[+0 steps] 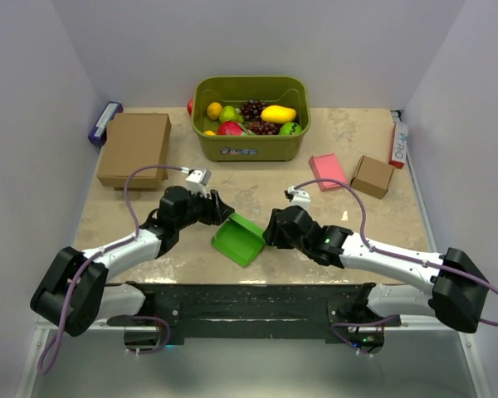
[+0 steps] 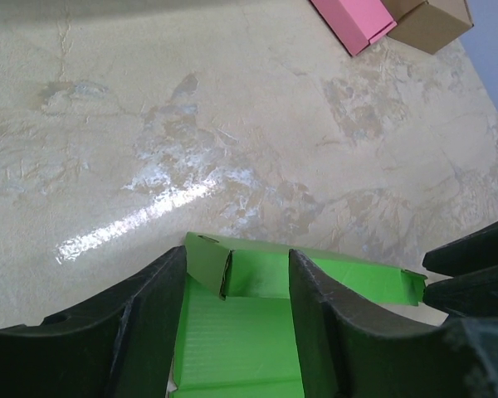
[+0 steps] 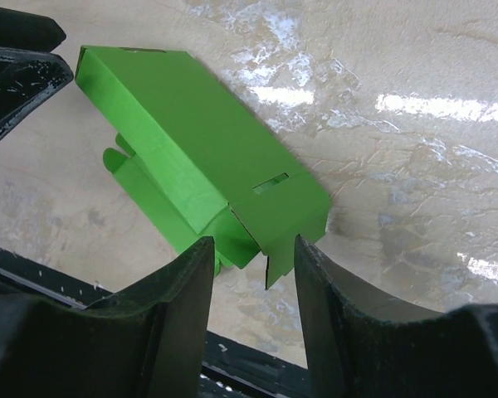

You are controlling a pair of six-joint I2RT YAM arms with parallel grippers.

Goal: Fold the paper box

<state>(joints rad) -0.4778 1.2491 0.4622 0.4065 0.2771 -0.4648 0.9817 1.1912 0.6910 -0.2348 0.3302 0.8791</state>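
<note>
The bright green paper box lies partly folded near the table's front middle, between both grippers. In the left wrist view its floor panel runs between my left gripper's fingers, with a raised far wall and a corner flap bent inward. My left gripper is open at the box's left edge. In the right wrist view the box shows its slotted outer wall, and a loose flap hangs between the fingers. My right gripper is open at the box's right edge.
An olive bin of toy fruit stands at the back centre. A large brown cardboard box lies back left, a pink flat box and a small brown box back right. The table's front edge is just in front of the green box.
</note>
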